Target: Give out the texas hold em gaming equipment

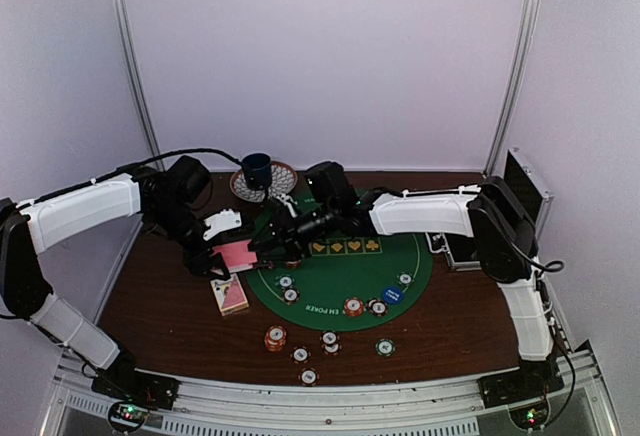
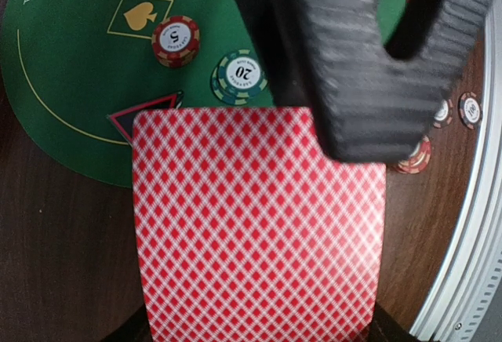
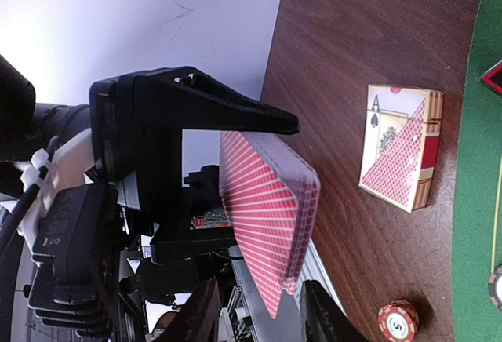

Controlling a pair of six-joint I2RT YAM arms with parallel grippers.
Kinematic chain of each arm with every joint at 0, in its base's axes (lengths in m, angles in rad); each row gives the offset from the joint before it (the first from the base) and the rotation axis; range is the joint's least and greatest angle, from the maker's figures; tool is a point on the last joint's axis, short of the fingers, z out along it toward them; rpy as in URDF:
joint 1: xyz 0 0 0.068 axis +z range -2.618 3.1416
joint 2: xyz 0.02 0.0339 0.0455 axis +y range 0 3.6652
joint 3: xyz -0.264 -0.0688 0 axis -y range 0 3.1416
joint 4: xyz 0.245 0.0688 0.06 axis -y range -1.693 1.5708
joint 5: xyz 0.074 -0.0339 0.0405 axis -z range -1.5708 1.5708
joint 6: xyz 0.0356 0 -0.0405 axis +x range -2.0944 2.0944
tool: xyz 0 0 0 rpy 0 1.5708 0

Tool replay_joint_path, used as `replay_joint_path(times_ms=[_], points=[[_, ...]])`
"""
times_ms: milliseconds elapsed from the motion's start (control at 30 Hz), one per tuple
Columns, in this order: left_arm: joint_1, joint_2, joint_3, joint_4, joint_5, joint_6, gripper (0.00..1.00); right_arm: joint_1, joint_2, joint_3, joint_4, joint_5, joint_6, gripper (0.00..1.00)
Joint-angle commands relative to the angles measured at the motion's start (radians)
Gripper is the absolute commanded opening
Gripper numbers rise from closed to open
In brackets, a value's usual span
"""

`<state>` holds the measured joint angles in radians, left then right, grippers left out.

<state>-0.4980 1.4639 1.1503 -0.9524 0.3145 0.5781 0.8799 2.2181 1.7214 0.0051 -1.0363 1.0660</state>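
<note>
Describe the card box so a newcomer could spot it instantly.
Find the round green mat in the middle of the brown table. Just off its left edge, on the wood, lies the card box. Unlike the round chips nearby, it is rectangular, with red lattice print and an ace of spades.

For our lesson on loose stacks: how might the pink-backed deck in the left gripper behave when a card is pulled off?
The deck shows many thin cards at its edge, so the top one probably slides off. Nothing binds them; a looser grip might spill them.
</note>
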Motion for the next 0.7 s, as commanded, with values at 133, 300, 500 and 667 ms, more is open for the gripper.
replay_joint_path(times_ms=[133,300,500,667], points=[[0.005,-0.024,0.026,0.01,0.012,0.012,0.09,0.015,0.031,0.039,0.078,-0.028,0.049,0.31],[0.006,-0.024,0.025,0.01,0.005,0.012,0.09,0.015,0.038,0.038,0.121,-0.043,0.085,0.15],[0.005,-0.03,0.019,0.01,-0.005,0.014,0.09,-0.008,0.021,0.003,0.189,-0.042,0.131,0.01],[0.006,-0.037,0.014,0.01,-0.013,0.014,0.09,-0.035,0.001,-0.039,0.254,-0.042,0.171,0.0]])
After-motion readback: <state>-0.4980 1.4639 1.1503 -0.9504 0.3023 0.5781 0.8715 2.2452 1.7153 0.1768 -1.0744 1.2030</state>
